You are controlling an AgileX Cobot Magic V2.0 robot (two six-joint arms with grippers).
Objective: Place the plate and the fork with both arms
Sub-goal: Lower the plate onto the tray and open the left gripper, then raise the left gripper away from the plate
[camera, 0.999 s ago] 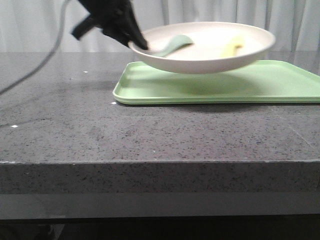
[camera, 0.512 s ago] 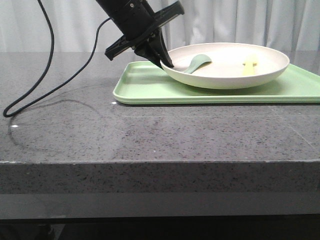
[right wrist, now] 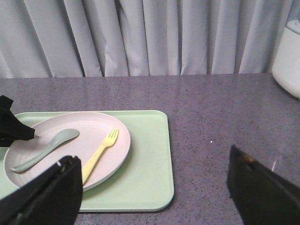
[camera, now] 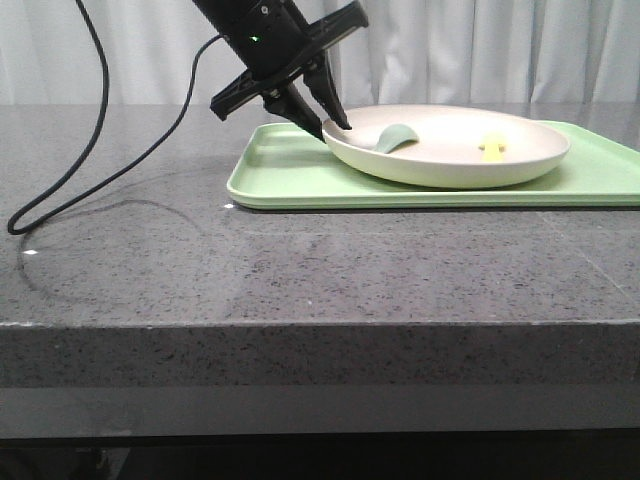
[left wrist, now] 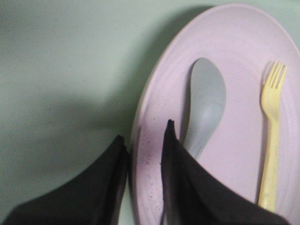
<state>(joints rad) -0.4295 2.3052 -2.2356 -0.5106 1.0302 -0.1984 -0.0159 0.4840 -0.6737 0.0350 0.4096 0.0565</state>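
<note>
The left gripper [camera: 335, 128] straddles the plate [camera: 450, 160] rim, fingers slightly parted, plate resting on the tray [camera: 290, 180], fork [left wrist: 271, 140] and spoon [left wrist: 204, 105] inside; right gripper [right wrist: 154, 192] wide open, empty.

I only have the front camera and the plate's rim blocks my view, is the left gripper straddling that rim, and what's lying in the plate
Observer: Yes. In the left wrist view one finger of the left gripper is outside the rim of the plate and one is inside, with a gap around the rim.
Operator: What's in the plate?
Observer: A grey-green spoon and a yellow fork, side by side and apart.
Operator: Where's the right gripper?
Observer: The right gripper is wide open, away from the tray, holding nothing.
</note>
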